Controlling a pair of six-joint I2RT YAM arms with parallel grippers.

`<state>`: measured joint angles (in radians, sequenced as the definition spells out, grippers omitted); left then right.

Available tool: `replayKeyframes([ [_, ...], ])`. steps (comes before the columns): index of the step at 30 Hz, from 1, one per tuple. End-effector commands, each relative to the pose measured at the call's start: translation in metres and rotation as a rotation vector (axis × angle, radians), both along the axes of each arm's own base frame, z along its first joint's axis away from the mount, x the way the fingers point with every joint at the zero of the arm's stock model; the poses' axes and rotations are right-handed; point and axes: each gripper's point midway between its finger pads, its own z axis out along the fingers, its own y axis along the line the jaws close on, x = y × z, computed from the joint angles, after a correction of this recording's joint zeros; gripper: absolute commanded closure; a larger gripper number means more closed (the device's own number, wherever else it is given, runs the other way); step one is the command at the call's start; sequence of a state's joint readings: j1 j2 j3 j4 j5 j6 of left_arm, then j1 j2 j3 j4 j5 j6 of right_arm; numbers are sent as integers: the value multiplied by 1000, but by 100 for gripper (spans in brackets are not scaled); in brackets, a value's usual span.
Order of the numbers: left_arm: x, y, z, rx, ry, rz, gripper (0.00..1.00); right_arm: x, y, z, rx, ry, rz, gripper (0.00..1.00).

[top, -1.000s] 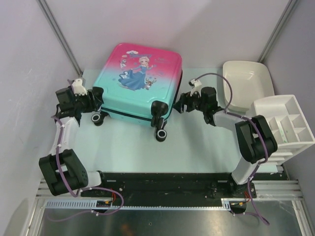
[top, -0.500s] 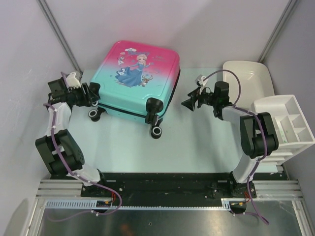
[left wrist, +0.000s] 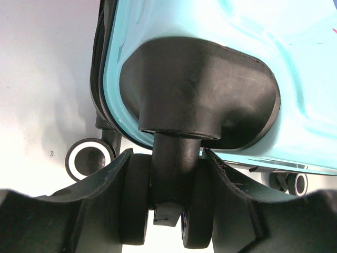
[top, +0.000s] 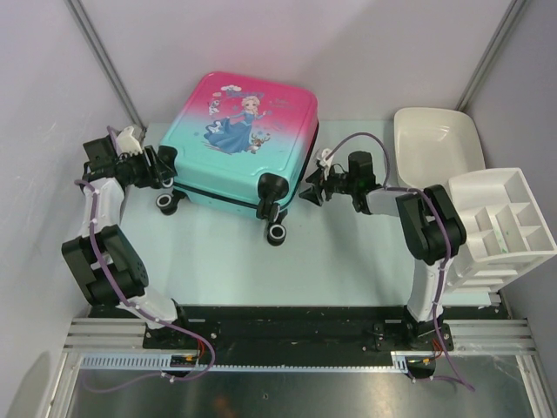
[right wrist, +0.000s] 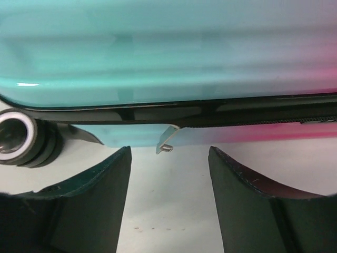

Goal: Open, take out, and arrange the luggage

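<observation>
We are looking at a hard, shiny suitcase (top: 244, 131) lying flat at the back of the pale bench (top: 348, 252), with its picture side facing up. Its shell is going from pink at the far end to teal at the near end, and a cartoon princess in a blue dress is printed on it. A black zipper band is running around its edge, and small black wheels are sticking out at the near corners.

The left gripper (top: 168, 165) is reaching in at the suitcase's left near corner. Its dark jaws are partly closed and are pressing on both sides of a twin wheel (left wrist: 167, 211), which is hanging from a rounded black cup in the teal shell.

The right gripper (top: 306, 193) is pointing at the suitcase's right side. Its jaws are standing apart and are holding nothing. A little silver zipper pull (right wrist: 167, 142) is hanging from the black band just ahead of the gap between them. A wheel with a white ring (right wrist: 15, 138) is showing at the left of that view.

A smooth white plastic tub (top: 435, 144) and a white organiser (top: 505, 218) with box-shaped slots are sitting at the right.
</observation>
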<state>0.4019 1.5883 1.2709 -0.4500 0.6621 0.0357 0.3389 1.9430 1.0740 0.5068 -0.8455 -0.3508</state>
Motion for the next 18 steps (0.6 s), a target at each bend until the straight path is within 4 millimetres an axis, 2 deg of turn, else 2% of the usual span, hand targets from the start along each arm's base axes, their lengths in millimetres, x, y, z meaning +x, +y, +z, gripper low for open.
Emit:
replayKeyframes([
  [1,26,38,-14,103,-21,129,100,26,13,23,41,-132,-13,36],
  [7,25,38,-15,109,-23,122,100,24,27,21,55,-138,13,41],
  [13,23,35,-17,101,-19,115,100,20,38,14,61,-128,32,53],
  [18,20,32,-17,82,-17,109,100,16,36,13,62,-76,33,86],
])
